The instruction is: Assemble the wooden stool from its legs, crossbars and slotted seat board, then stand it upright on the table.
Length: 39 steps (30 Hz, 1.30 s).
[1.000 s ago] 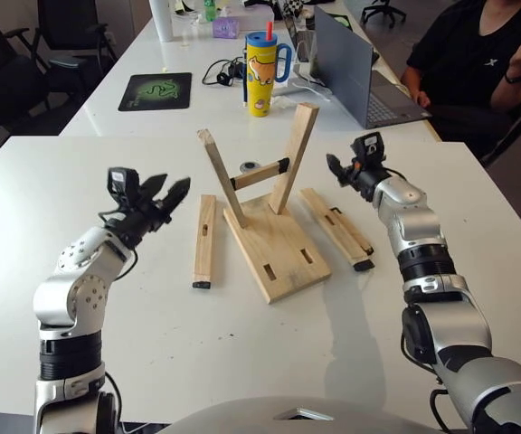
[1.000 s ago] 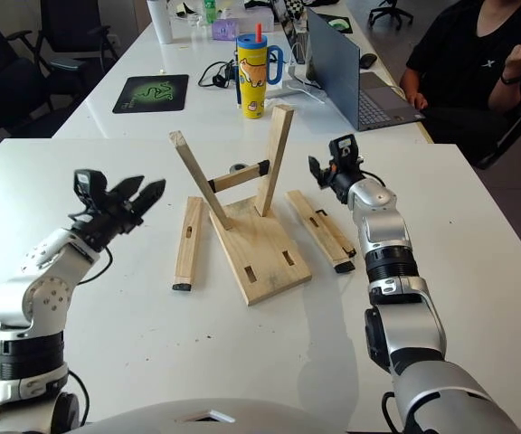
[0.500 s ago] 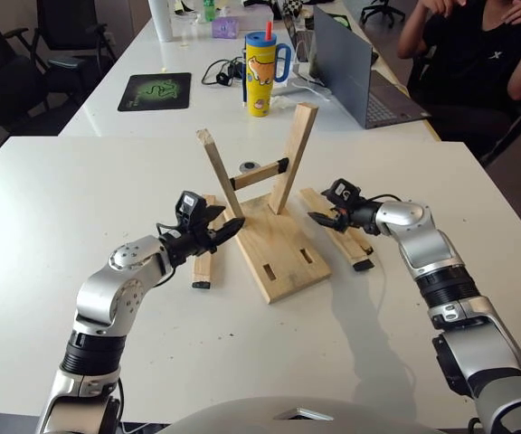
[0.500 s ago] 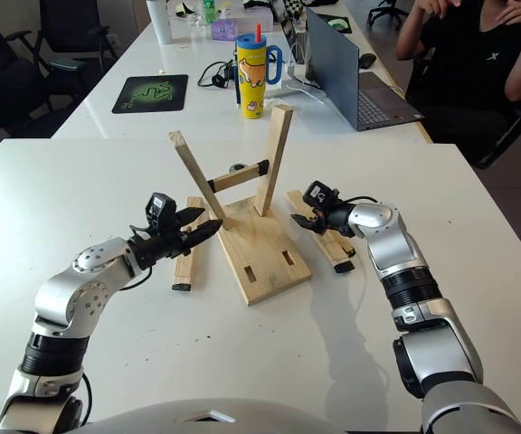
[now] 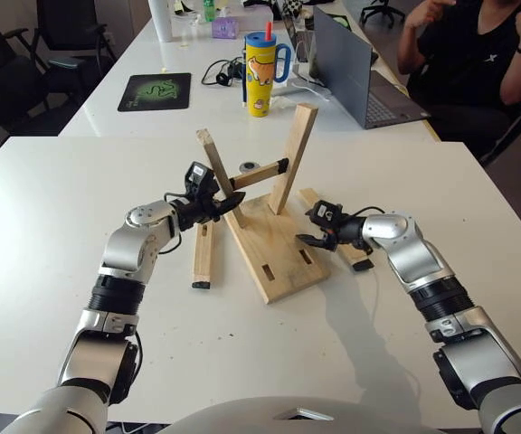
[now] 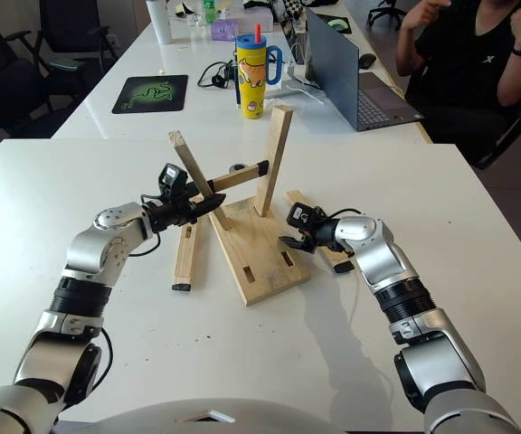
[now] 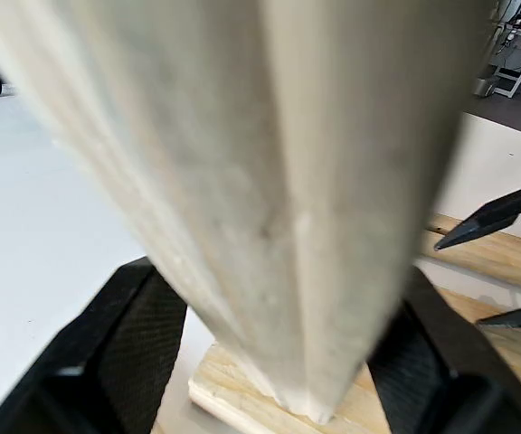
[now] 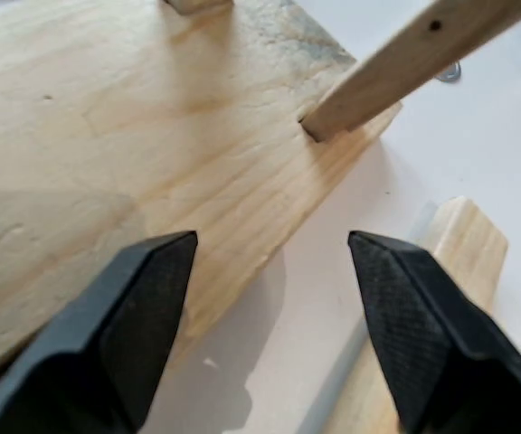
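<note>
The slotted seat board (image 5: pixel 279 251) lies flat on the white table. Two legs stand in it, a leaning one (image 5: pixel 217 174) and a straighter one (image 5: pixel 296 154), joined by a crossbar (image 5: pixel 259 173). My left gripper (image 5: pixel 227 207) is open at the leaning leg's lower part; the leg (image 7: pixel 269 181) passes between its fingers (image 7: pixel 125 344). My right gripper (image 5: pixel 308 227) is open just over the board's right edge (image 8: pixel 107 136), beside a standing leg (image 8: pixel 405 63). One loose leg (image 5: pixel 204 244) lies left of the board, and more loose pieces (image 5: pixel 344 226) lie right of it.
A yellow cup (image 5: pixel 260 74), a laptop (image 5: pixel 355 68) and a dark mouse pad (image 5: pixel 156 91) sit on the far table. A small metal ring (image 5: pixel 250 165) lies behind the crossbar. A person sits at the back right. Bare table (image 5: pixel 242 344) stretches in front of the board.
Both arms came in toward the stool. The left gripper moved from the table's left side to the leaning leg. The right gripper dropped from the back right to the board's right edge.
</note>
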Available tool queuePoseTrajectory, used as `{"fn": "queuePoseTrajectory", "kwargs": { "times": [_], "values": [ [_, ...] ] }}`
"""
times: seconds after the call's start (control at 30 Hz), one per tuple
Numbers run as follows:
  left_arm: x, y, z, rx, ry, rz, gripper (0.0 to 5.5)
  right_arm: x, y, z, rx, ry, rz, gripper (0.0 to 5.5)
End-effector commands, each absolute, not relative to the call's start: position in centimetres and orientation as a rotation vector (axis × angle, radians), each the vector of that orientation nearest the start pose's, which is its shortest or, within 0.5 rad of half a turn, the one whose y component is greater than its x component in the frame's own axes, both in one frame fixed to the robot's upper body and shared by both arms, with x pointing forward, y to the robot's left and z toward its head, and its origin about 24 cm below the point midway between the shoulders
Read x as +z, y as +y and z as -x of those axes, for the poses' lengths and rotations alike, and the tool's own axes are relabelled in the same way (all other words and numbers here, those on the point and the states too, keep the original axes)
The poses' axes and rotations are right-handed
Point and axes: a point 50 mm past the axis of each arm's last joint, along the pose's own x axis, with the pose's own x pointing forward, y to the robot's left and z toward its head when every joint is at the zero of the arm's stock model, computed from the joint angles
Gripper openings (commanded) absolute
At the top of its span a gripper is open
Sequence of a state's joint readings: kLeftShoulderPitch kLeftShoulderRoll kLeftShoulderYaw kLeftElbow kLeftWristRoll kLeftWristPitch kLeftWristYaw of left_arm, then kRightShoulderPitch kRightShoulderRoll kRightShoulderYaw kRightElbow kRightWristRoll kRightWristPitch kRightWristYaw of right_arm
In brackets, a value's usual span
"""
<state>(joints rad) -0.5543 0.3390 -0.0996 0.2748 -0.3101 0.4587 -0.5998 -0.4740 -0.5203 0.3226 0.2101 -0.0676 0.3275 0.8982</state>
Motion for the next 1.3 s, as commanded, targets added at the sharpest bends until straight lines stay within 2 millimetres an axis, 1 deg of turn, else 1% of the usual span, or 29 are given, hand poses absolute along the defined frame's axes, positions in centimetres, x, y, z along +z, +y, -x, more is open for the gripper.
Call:
{"fn": "queuePoseTrajectory", "kwargs": {
  "times": [0.03, 0.2, 0.33, 0.4, 0.47, 0.57, 0.63, 0.73, 0.8, 0.9, 1.0, 1.1, 1.2, 1.3],
  "values": [
    [10.8, 13.9, -35.6, -0.7, 0.221, -0.056, 2.99, 5.6, -15.5, -29.2, 1.064, 0.538, 0.556, 3.15],
    [10.9, 12.9, -37.7, -0.686, 0.219, -0.051, 2.99, 5.6, -15.1, -28.8, 1.078, 0.547, 0.524, 3.15],
    [10.7, 12.3, -38.6, -0.684, 0.229, -0.047, 2.99, 5.6, -14.8, -29.1, 1.031, 0.532, 0.502, 3.15],
    [10.7, 12.7, -38.9, -0.653, 0.215, -0.061, 2.99, 5.7, -14.6, -29.5, 0.991, 0.509, 0.485, 3.15],
    [10.8, 13.6, -39.1, -0.608, 0.188, -0.045, 2.99, 6.0, -14.5, -29.9, 0.953, 0.485, 0.46, 3.15],
    [11.5, 14.9, -38.6, -0.586, 0.113, 0.049, 2.99, 6.3, -14.8, -30.4, 0.885, 0.468, 0.413, 3.15],
    [11.8, 15.3, -37.8, -0.603, 0.075, 0.092, 2.99, 6.3, -14.9, -30.3, 0.866, 0.474, 0.387, 3.15],
    [11.8, 15.8, -36.6, -0.59, 0.059, 0.133, 3.46, 6.2, -14.9, -30.3, 0.865, 0.484, 0.377, 3.15],
    [11.7, 16.6, -35.6, -0.566, 0.059, 0.146, 3.48, 6.3, -14.8, -30.4, 0.851, 0.47, 0.359, 3.15],
    [10.5, 18.1, -33.4, -0.503, 0.106, 0.172, 3.48, 7.8, -14.8, -31.0, 0.799, 0.383, 0.267, 3.15],
    [9.0, 18.8, -30.6, -0.431, 0.19, 0.185, 3.48, 9.8, -14.9, -31.8, 0.743, 0.272, 0.128, 3.15],
    [7.5, 18.6, -27.6, -0.367, 0.3, 0.198, 3.48, 11.0, -15.4, -32.6, 0.65, 0.199, 0.043, 3.15],
    [6.8, 17.7, -25.0, -0.317, 0.385, 0.181, 3.48, 10.8, -16.3, -33.0, 0.544, 0.191, 0.032, 3.15],
    [6.9, 16.6, -23.5, -0.299, 0.425, 0.154, 3.48, 10.4, -16.9, -33.1, 0.465, 0.192, 0.02, 3.15]
  ]
}}
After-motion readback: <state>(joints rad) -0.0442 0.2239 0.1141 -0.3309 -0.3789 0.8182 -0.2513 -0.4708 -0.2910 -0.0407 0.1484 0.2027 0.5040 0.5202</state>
